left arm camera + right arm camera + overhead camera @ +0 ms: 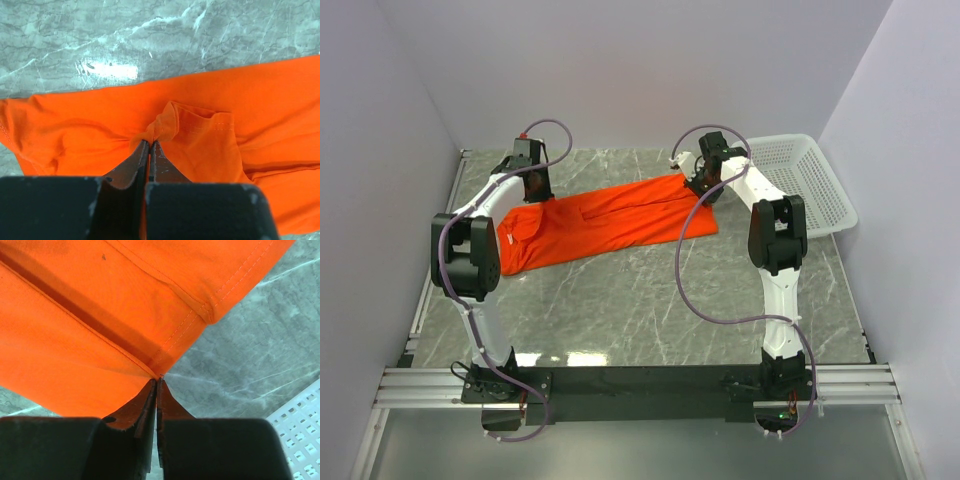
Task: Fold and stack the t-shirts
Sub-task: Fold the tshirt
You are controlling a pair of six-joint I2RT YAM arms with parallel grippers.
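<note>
Open both grippers and let go of the cloth at its far edge, leaving the fold as it lies. The orange t-shirt (610, 220) lies flat past mid-table, from ten to one o'clock, smooth but puckered at each pinch. At its far edge the left gripper (150, 145) and right gripper (158, 382) are each clamped on fabric, and a white basket (810, 180) sits at two o'clock.

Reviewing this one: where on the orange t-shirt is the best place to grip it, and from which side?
Probably its far long edge, from above. The orange t-shirt lies flat on the table, so only a pinched edge or corner gives purchase. The right tool is shut on the stitched hem corner; the left tool on a raised pucker near the other end.
</note>
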